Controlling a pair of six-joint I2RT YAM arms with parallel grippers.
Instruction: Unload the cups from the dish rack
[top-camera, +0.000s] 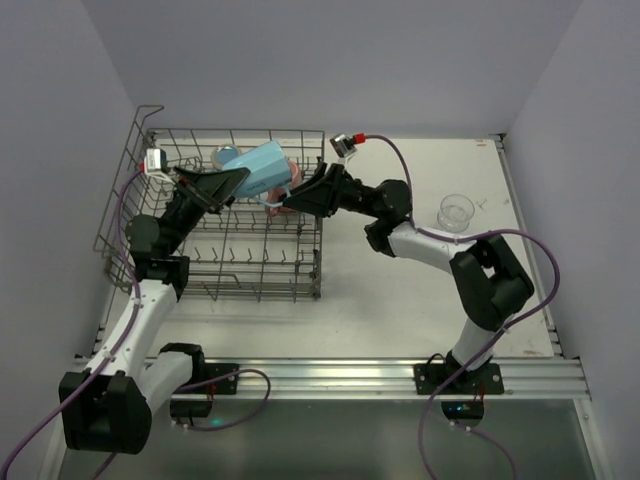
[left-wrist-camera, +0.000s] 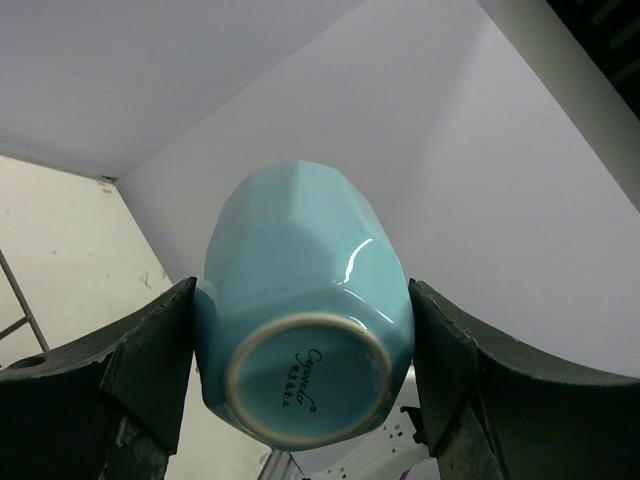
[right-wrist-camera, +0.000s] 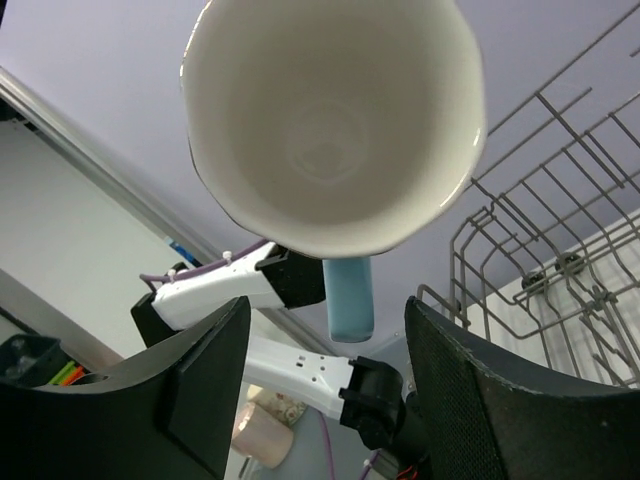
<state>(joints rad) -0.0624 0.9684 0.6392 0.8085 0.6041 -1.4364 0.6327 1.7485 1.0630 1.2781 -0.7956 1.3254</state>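
Your left gripper, upper left of centre, clamps the light blue tumbler; your right gripper faces it from the right, jaws apart.

- Top external: high above the near edge, looking down over the counter
- Wrist views: close, tilted upward, at opposite ends of the light blue tumbler
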